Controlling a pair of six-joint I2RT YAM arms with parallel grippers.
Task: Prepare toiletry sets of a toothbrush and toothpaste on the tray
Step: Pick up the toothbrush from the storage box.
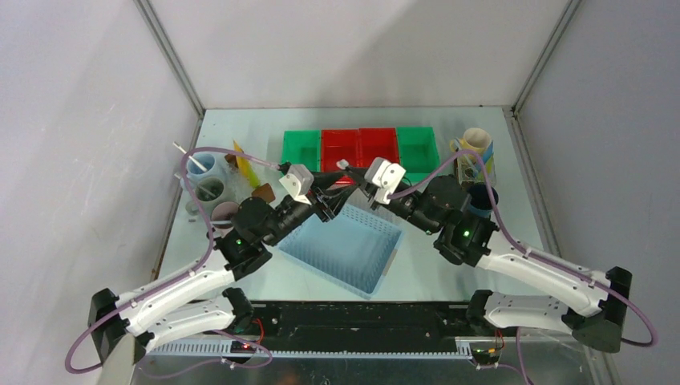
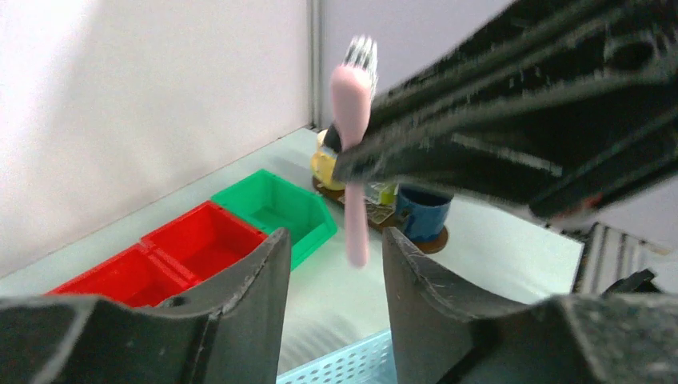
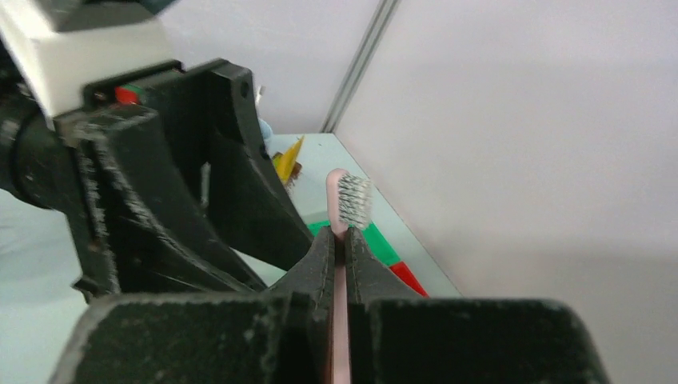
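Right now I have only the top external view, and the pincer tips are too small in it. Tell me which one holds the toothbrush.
Observer: The right pincer is shut on the pink toothbrush, gripping the handle just below the bristled head.
Operator: Now report the left pincer.
Observer: The left pincer stands open. The handle's free end shows in the gap between its fingers, with no contact visible.

pink toothbrush (image 2: pixel 352 96), light blue perforated basket (image 1: pixel 341 241), red bins (image 1: pixel 359 144), green bins (image 1: pixel 301 148)
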